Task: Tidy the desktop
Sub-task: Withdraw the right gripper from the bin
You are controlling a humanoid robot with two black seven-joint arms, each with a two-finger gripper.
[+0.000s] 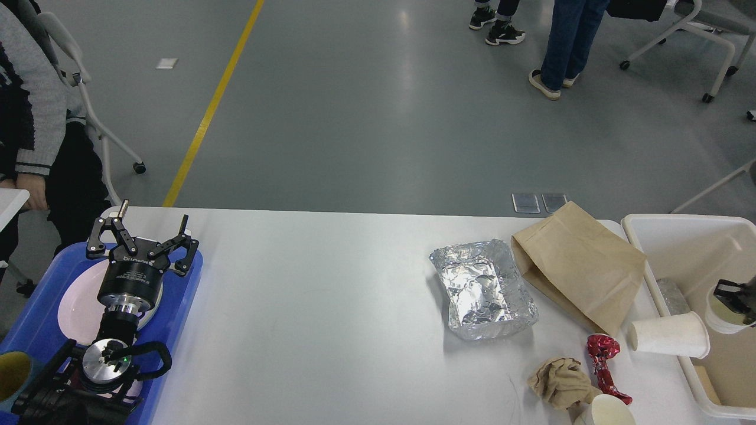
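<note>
The white desktop (307, 307) spans the view. On its right side lie a crumpled foil tray (484, 289), a brown paper bag (576, 265), a red foil wrapper (602, 360), a crumpled brown paper (561, 382) and a white cup (611, 411) at the front edge. A paper cup (667, 334) lies on its side against the bin's rim. My left gripper (147, 233) is open and empty above the blue tray. My right gripper (732, 295) is at the right edge, over the bin, touching a white cup (717, 319); its fingers are cut off by the view's edge.
A blue tray (183, 295) at the left edge holds a white plate (74, 307) and a dark cup (12, 375). A cream-white bin (649, 230) stands at the right with a foil piece (673, 295) inside. A person sits at far left; others stand beyond the table.
</note>
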